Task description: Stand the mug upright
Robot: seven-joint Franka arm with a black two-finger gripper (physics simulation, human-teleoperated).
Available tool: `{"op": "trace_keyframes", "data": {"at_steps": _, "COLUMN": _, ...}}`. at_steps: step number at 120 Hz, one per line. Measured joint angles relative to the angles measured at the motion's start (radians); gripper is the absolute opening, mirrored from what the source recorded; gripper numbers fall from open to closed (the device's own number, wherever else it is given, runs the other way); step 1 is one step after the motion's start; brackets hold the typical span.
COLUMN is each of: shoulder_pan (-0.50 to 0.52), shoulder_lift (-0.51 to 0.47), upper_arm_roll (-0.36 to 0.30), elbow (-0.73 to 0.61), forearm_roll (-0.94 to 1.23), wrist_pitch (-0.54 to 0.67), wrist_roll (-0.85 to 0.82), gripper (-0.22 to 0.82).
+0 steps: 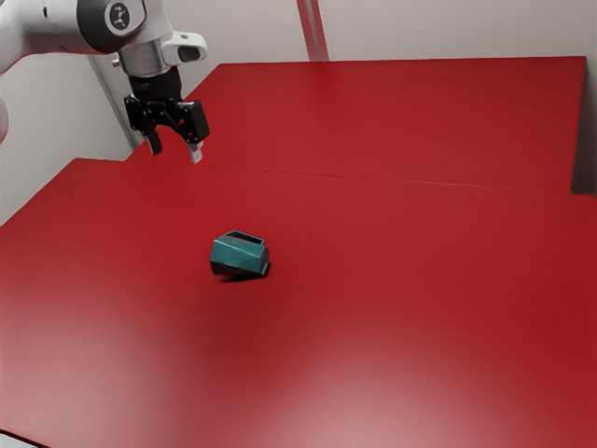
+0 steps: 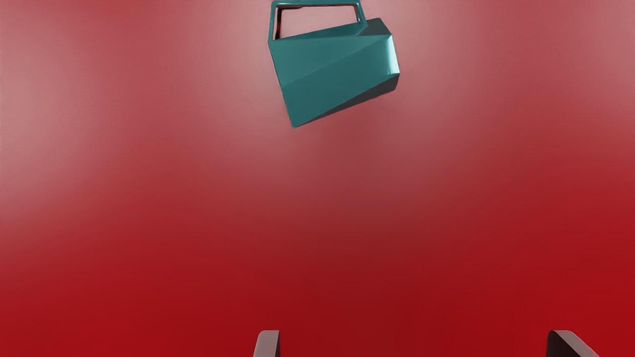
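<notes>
Mug [image 1: 240, 257], teal and faceted, lying on its side on the red surface [image 1: 392, 317], a little left of and below the exterior view's centre; its handle [image 2: 317, 2] juts out sideways; the tool [image 1: 175, 152] hangs in that frame's upper left, fingers [image 2: 268, 343] spread wide, well apart from the mug

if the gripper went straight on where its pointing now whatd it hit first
Probably the red tabletop: the gripper points down and the mug looks off to one side, though depth is unclear.
</notes>
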Motion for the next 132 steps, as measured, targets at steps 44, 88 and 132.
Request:
{"op": "trace_keyframes", "data": {"at_steps": 44, "shoulder_pan": 0.005, "shoulder_lift": -0.025, "upper_arm_roll": 0.011, "elbow": -0.02, "forearm_roll": -0.001, "wrist_pitch": 0.0, "wrist_roll": 0.004, "gripper": 0.58}}
{"op": "trace_keyframes", "data": {"at_steps": 88, "shoulder_pan": 0.121, "shoulder_lift": -0.039, "upper_arm_roll": -0.001, "elbow": -0.065, "forearm_roll": -0.008, "wrist_pitch": 0.033, "wrist_roll": 0.013, "gripper": 0.58}}
{"op": "trace_keyframes", "data": {"at_steps": 132, "shoulder_pan": 0.296, "shoulder_lift": -0.031, "upper_arm_roll": 0.008, "elbow": -0.147, "forearm_roll": -0.217, "wrist_pitch": 0.15, "wrist_roll": 0.1, "gripper": 0.58}}
